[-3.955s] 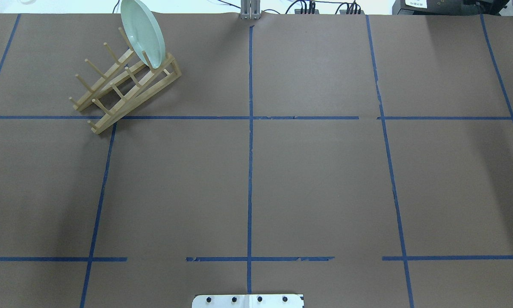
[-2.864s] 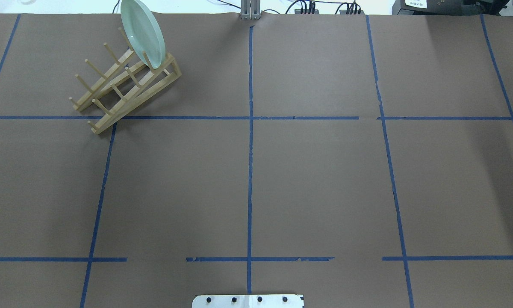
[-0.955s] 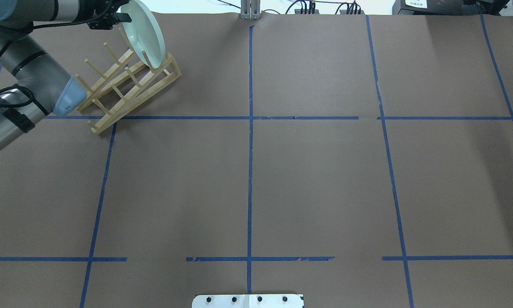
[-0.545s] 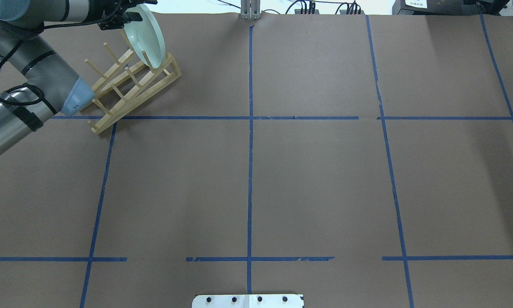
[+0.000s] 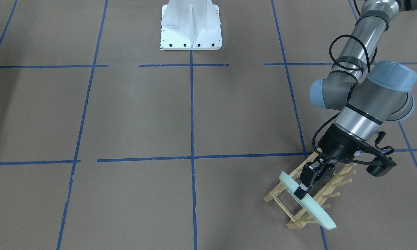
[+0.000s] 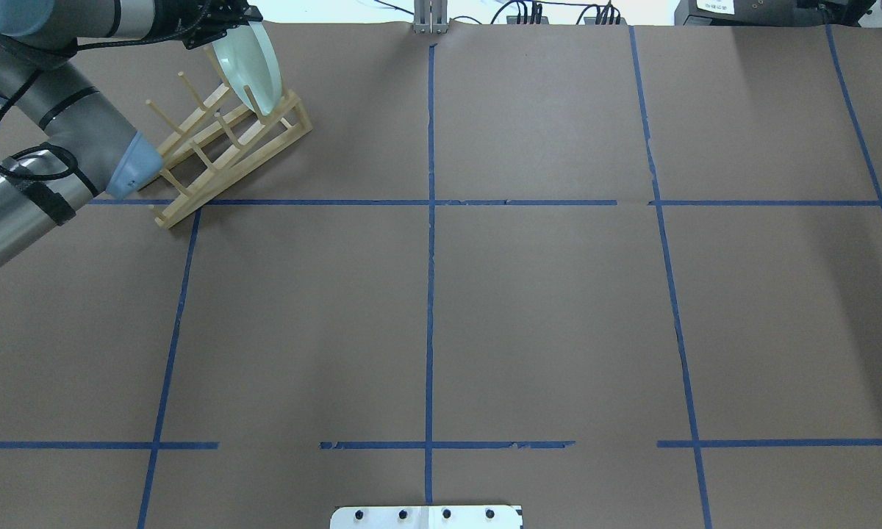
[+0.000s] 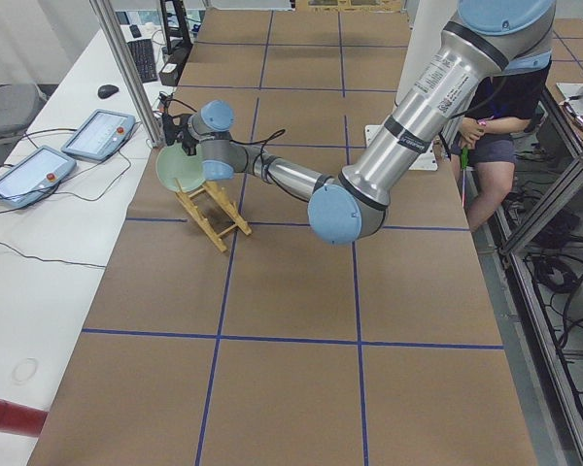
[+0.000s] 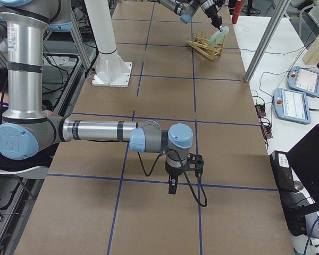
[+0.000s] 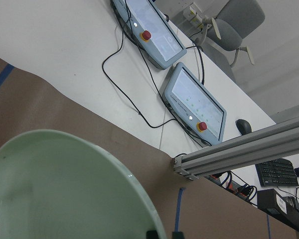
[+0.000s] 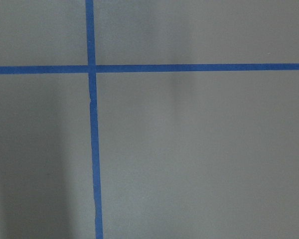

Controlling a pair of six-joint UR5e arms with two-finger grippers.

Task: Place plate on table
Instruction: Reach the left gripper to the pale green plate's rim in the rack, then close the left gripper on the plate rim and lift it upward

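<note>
The pale mint-green plate (image 6: 253, 70) stands on edge in the far end slot of a wooden peg rack (image 6: 220, 150) at the far left of the brown table (image 6: 544, 308). It also shows in the front view (image 5: 316, 208) and fills the lower left of the left wrist view (image 9: 65, 189). My left gripper (image 6: 239, 18) is at the plate's top rim, its narrow-set fingertips (image 9: 152, 234) on either side of the rim, shut on it (image 5: 302, 190). My right gripper (image 8: 171, 188) hangs low over bare table, far from the plate. It is open.
The white robot base (image 6: 426, 516) sits at the near table edge. Beyond the far edge by the rack are an aluminium post (image 9: 239, 154), cables and two teach pendants (image 9: 194, 102). The right wrist view shows only table and blue tape (image 10: 92, 124).
My left arm has come in from the left and its gripper has reached the plate's top rim and moved over it. The plate still stands in the rack.
</note>
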